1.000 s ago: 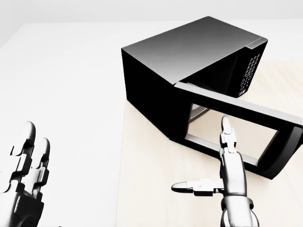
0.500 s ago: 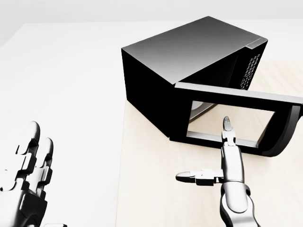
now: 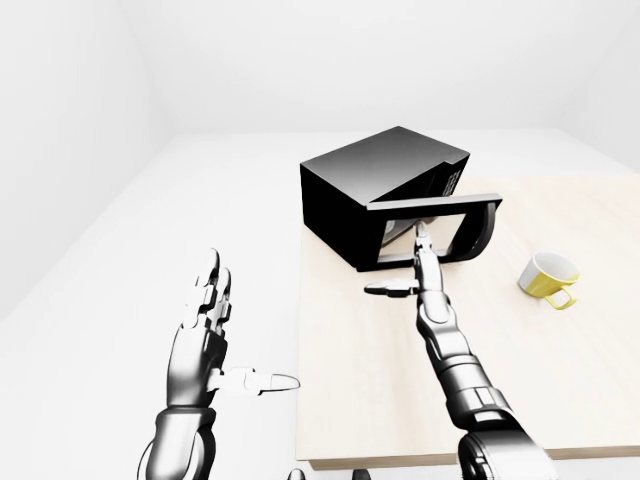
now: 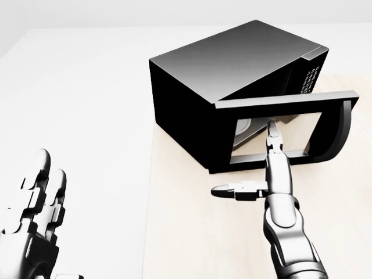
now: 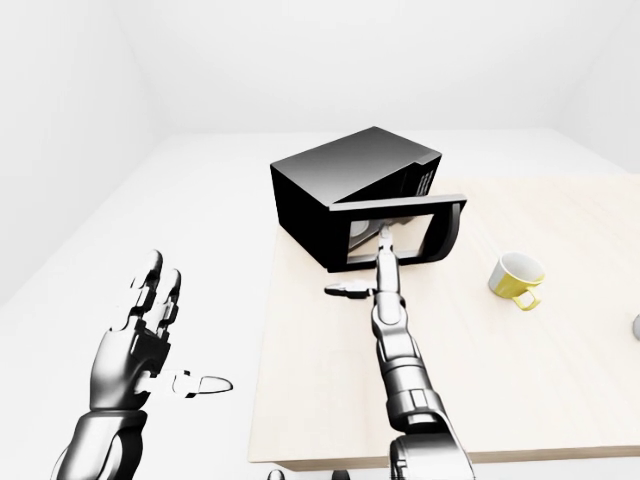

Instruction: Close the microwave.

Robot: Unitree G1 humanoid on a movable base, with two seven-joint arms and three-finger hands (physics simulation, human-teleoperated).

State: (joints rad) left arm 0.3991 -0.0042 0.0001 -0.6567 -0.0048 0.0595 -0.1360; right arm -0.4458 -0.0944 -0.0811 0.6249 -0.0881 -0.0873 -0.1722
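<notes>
Since a second ago the door (image 4: pixel 285 128) has swung closer to the microwave (image 4: pixel 226 75) at the bench's (image 3: pixel 400 400) far left. Your right hand (image 4: pixel 267 168), fingers spread, seemingly touches it; fingertips could slip off, stalling closure.

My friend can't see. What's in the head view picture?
A silver robot right hand reaches with open fingers to the glass door of a black microwave, which is partly open. The microwave sits on a pale wooden table. The left hand is raised, open, at bottom left.
</notes>
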